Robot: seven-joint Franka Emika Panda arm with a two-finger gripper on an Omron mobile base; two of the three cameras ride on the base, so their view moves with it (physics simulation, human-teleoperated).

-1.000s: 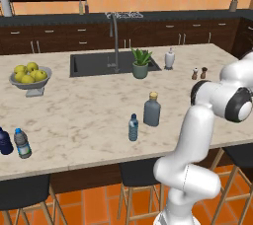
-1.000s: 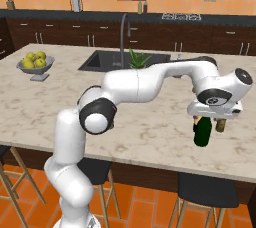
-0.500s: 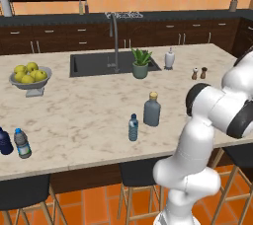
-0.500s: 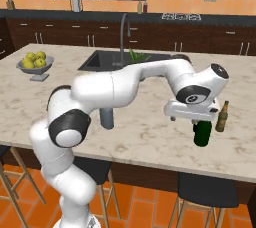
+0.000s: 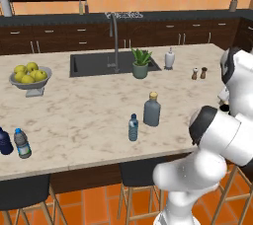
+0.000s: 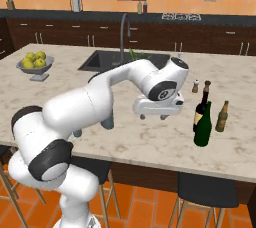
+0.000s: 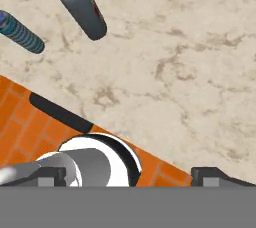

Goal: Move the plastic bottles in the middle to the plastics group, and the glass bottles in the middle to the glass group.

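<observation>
The green wine bottle [image 6: 202, 126] stands straight up, neck on top. The gripper [image 6: 157, 116] is wide open and holds nothing. The arm hides most of the grey-blue bottle [image 6: 107, 120].

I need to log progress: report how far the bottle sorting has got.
Done: the tall dark green wine bottle stands beside the black wine bottle and brown beer bottle. In hand: nothing; the hand is open and empty. Left: the squat grey-blue bottle and the small slim clear water bottle sit mid-counter.
</observation>
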